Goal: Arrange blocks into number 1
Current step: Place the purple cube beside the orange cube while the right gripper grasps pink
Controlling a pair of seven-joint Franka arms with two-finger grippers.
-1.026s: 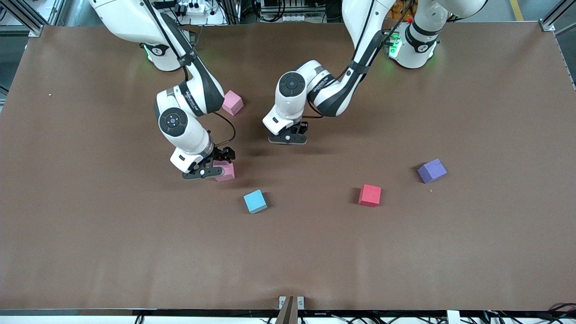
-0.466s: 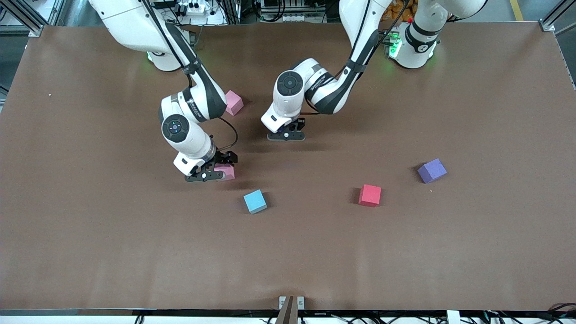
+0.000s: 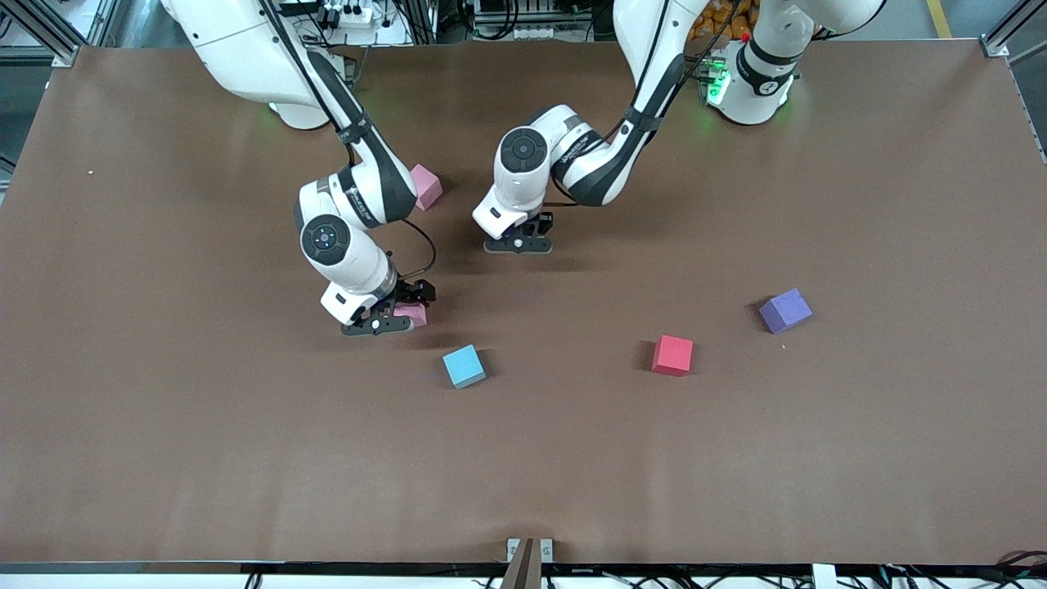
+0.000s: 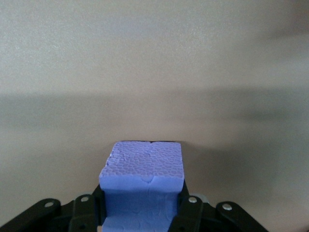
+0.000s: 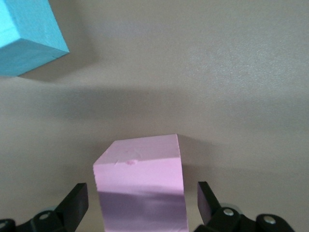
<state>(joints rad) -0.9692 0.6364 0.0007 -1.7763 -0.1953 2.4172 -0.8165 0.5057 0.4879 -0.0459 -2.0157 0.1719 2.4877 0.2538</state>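
- The right gripper [image 3: 391, 321] is sitting low on the worktop [image 3: 164, 409] with its jaws spread either side of a pink block [image 5: 140, 193], not touching it.
- The left gripper [image 3: 519, 243] is gripping a purple block [image 4: 142, 186], jaws clenched on its sides.
- A light blue block [image 3: 464, 366] is lying just nearer the front camera than that pink one.
- A red block [image 3: 672, 355] and a second purple block [image 3: 785, 310] are sitting toward the left arm's end.
- Another pink block [image 3: 425, 186] is peeking out beside the right arm.
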